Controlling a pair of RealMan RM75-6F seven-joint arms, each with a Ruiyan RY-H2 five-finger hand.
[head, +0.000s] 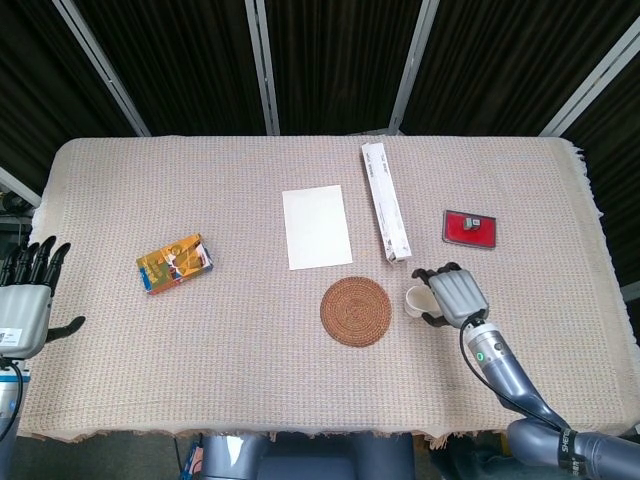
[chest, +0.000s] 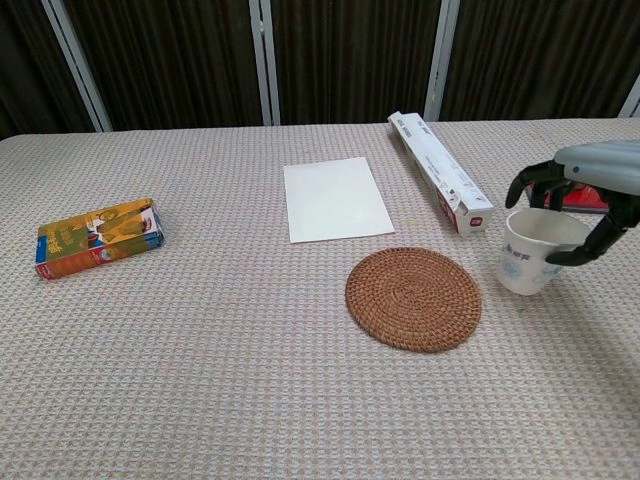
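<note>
Cloth (head: 250, 340) of beige weave covered the table, with dark curtains (chest: 350, 50) and pale metal posts behind. The right hand (head: 455, 295) came in from the right with fingers curled over the rim of the cup (chest: 527, 252), thumb on the near side, grasping it just right of the mat (chest: 413, 298). The left hand (head: 27, 300) hung off the table's left edge, released, fingers straight and apart. Print on the cup, the long box (chest: 440, 185) and the packet (chest: 98, 236) was too small to read.
</note>
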